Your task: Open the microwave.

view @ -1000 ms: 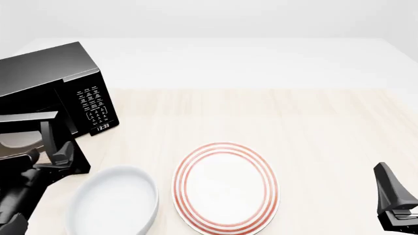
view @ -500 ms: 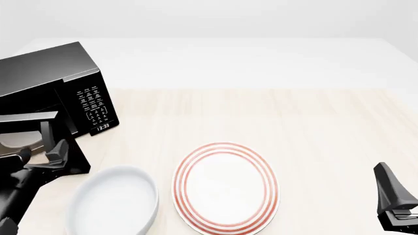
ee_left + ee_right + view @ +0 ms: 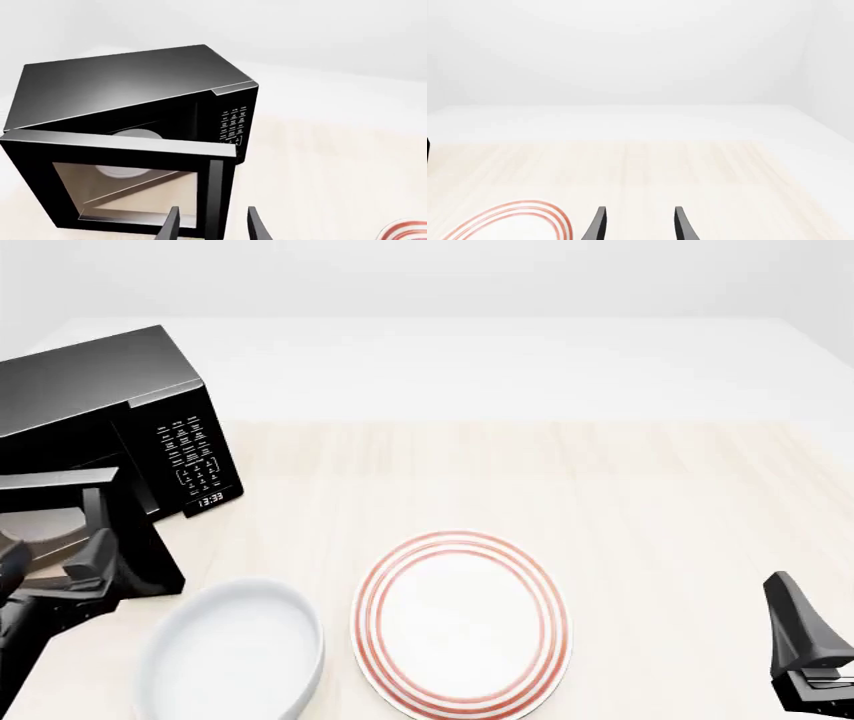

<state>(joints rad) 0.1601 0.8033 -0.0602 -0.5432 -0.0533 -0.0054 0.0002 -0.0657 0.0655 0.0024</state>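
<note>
Left gripper (image 3: 210,227) stands open astride the handle (image 3: 215,197) of the microwave (image 3: 114,430), door ajar, on a pale wood table (image 3: 561,480); right gripper (image 3: 637,225) open.

We see bright, even, diffuse light, no single source evident. Shadows faint and soft on desk (image 3: 641,490). Microwave (image 3: 133,100) top shows broad soft sheen, no hard glare; door glass reflects pale wood. Renders sharp throughout, no blur, no visible edge distortion. White background near washed out.
</note>
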